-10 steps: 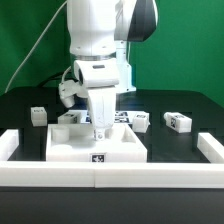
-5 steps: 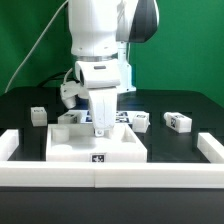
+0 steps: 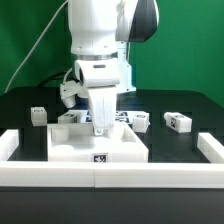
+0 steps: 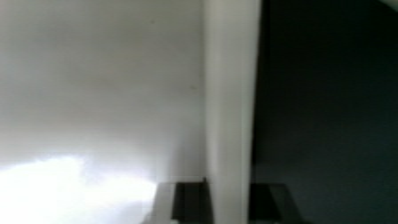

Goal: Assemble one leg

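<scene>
The large flat white panel (image 3: 70, 142) with a raised rim lies at the front middle of the black table. My gripper (image 3: 100, 130) points straight down at the panel's far edge. In the wrist view the panel's rim (image 4: 228, 90) runs as a white strip between my two dark fingers (image 4: 189, 203), which press against it on both sides, so the gripper (image 4: 228, 203) is shut on the rim. Small white tagged legs lie behind the panel: one leg (image 3: 37, 115) at the exterior view's left, one leg (image 3: 177, 121) at the right, and one leg (image 3: 141, 120) just right of the gripper.
A low white wall (image 3: 110, 176) runs along the table's front, with raised ends at the exterior view's left (image 3: 9, 144) and right (image 3: 211, 149). More small white parts (image 3: 70, 118) lie behind the panel. A green backdrop stands behind the table.
</scene>
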